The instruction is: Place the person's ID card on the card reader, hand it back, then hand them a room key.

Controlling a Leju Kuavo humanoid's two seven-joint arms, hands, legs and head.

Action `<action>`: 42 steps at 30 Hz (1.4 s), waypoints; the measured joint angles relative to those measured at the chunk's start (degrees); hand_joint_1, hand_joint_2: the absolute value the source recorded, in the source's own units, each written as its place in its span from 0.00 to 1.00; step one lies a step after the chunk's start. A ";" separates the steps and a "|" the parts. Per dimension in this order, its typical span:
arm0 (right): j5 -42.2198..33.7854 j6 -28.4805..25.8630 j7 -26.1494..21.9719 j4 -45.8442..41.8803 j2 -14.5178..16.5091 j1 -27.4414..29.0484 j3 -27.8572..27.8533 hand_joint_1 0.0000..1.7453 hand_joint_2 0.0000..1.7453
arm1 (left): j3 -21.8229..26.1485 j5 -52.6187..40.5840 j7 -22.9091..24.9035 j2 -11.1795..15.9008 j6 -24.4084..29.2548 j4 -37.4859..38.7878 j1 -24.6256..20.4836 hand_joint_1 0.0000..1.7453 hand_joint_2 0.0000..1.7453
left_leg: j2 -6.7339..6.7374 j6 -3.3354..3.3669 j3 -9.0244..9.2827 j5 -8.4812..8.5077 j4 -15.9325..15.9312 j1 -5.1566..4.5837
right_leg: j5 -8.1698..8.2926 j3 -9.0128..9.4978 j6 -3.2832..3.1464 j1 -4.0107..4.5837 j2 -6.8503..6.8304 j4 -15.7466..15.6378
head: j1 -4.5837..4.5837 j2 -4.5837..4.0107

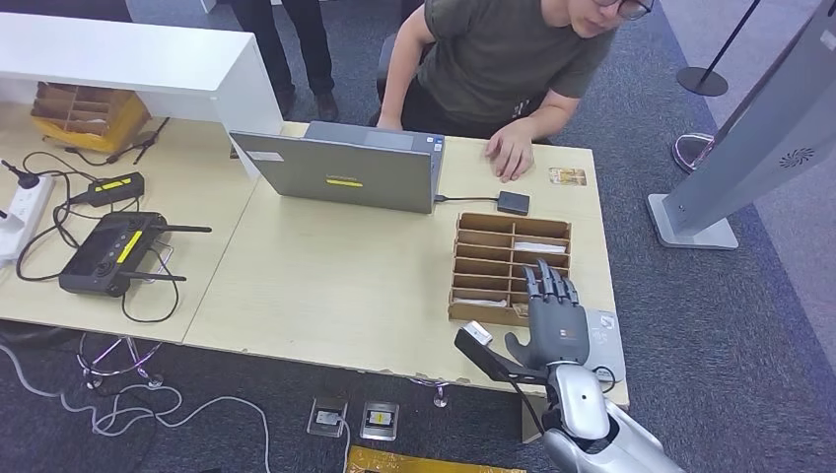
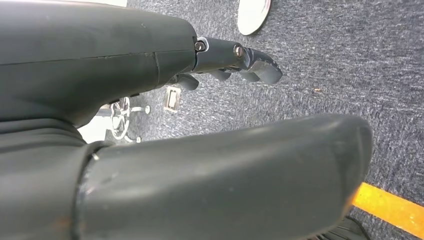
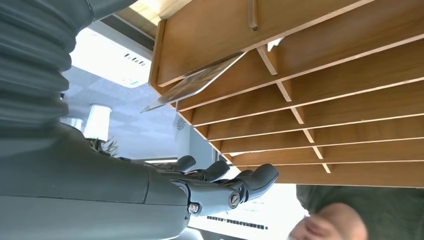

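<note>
The ID card [image 1: 567, 176] lies flat at the table's far right, just right of the person's hand [image 1: 511, 153]. The small black card reader [image 1: 513, 203] sits in front of that hand, cabled to the laptop. A wooden slotted rack [image 1: 493, 229] holds one room key card, and white packets in two slots. My right hand [image 1: 557, 320] hovers at the rack's near right corner with its fingers straight and apart, holding nothing. In the right wrist view the fingers [image 3: 240, 182] lie close along the rack [image 3: 310, 95], where a card [image 3: 190, 85] sticks out of a slot. My left hand [image 2: 235, 57] hangs over the carpet, holding nothing.
A grey laptop [image 1: 345, 172] stands mid-table facing the seated person [image 1: 503, 49]. A black controller [image 1: 108, 251], a power strip [image 1: 25, 212] and cables cover the left table. A white counter [image 1: 138, 59] is at the back left. A silver stand [image 1: 749, 148] rises on the right.
</note>
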 joint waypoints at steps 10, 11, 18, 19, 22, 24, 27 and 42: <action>0.66 0.04 0.17 0.30 -0.39 -0.06 -0.75 0.00 1.00 | 0.00 0.33 0.01 0.36 0.09 0.00 0.35 0.00 0.00 | 0.00 0.00 0.00 0.00 0.00 0.00 | 0.00 0.00 0.00 0.00 0.00 0.00 | 0.01 0.00; 0.71 0.04 0.15 0.30 -0.40 -0.06 -0.82 0.00 1.00 | 0.00 0.39 0.01 0.38 0.09 0.00 0.37 0.00 0.00 | 0.00 0.00 0.00 0.00 0.00 0.00 | 0.00 0.00 0.00 0.00 0.00 0.00 | 0.00 0.00; 0.74 0.03 0.01 0.30 -0.46 -0.06 -0.93 0.00 1.00 | 0.00 0.50 0.01 0.52 0.13 0.00 0.47 0.00 0.00 | 0.00 0.00 0.00 0.00 0.00 0.00 | 0.00 0.00 0.00 0.00 0.00 0.00 | 0.01 0.00; 0.74 0.03 -0.02 0.30 -0.46 -0.06 -0.93 0.00 1.00 | 0.00 0.51 0.01 0.54 0.14 0.00 0.47 0.00 0.00 | 0.00 0.00 0.00 0.00 0.00 0.00 | 0.00 0.00 0.00 0.00 0.00 0.00 | 0.01 0.00; 0.72 0.05 -0.09 0.30 -0.48 -0.07 -0.93 0.00 1.00 | 0.00 0.52 0.00 0.62 0.22 -0.01 0.48 0.00 0.00 | 0.00 0.00 0.00 0.00 0.00 0.00 | 0.00 0.00 0.00 0.00 0.00 0.00 | 0.00 0.00; 0.57 0.06 -0.14 0.30 -0.50 -0.07 -0.93 0.00 1.00 | 0.00 0.52 0.01 0.66 0.26 0.00 0.48 0.00 0.00 | 0.00 0.00 0.00 0.00 0.00 0.00 | 0.00 0.00 0.00 0.00 0.00 0.00 | 0.00 0.00; 0.37 0.08 -0.21 0.30 -0.56 -0.07 -0.93 0.23 1.00 | 0.00 0.52 0.01 0.75 0.26 0.00 0.48 0.00 0.00 | 0.00 0.00 0.00 0.00 0.00 0.00 | 0.00 0.00 0.00 0.00 0.00 0.00 | 0.01 0.00; -1.80 1.95 -1.32 0.30 -0.67 -0.10 -0.81 1.00 1.00 | 0.00 0.80 0.01 0.79 0.42 -0.01 0.49 0.00 0.00 | 0.00 0.00 0.00 0.00 0.00 0.00 | 0.00 0.00 0.00 0.00 0.00 0.00 | 0.01 0.00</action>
